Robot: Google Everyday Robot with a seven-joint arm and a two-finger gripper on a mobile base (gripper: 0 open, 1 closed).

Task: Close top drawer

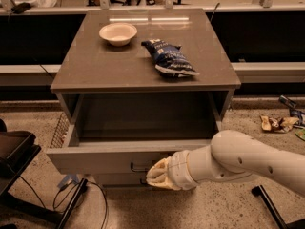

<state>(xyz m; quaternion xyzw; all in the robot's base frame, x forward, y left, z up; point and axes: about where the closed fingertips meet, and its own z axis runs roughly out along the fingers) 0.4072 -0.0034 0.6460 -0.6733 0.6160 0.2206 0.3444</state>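
Camera view, looking down on a grey cabinet (95,70) from the front. Top drawer (90,159) stood pulled well out. Its deep pale interior was exposed under the cabinet top, and its tall front panel was the part nearest the camera. Small dark loop handle (137,167) sat centred on the panel.

Gripper (159,175) was low at the drawer front, just right of the handle and slightly below it. Its pale tip pointed at the panel and looked to be against it, though contact could not be confirmed from this angle. The gripper was closed. Nothing was seen held in it. White arm (238,161) came in from the lower right, roughly level with the panel. Judgement: that low, near-centre placement suits a straight push. A load near the handle line should drive the drawer along its runners without skewing it.

On top sat a cream bowl (118,34) at rear left and a blue snack bag (169,58) lying flat to its right. The bowl was well back from the front edge, the bag's near end was close to it, and the two were apart from each other, so neither looked involved in the closing.

Task status, judged: drawer not yet closed, with nearly its full travel still to go. The next move called for a steady inward push, keeping the tip on the flat panel and off the handle loop.

Hazards noted: dark frame (16,149) and loose cables (71,194) on the floor at left, near the drawer's corner. Wrappers (276,123) lay on the floor at right, well clear.
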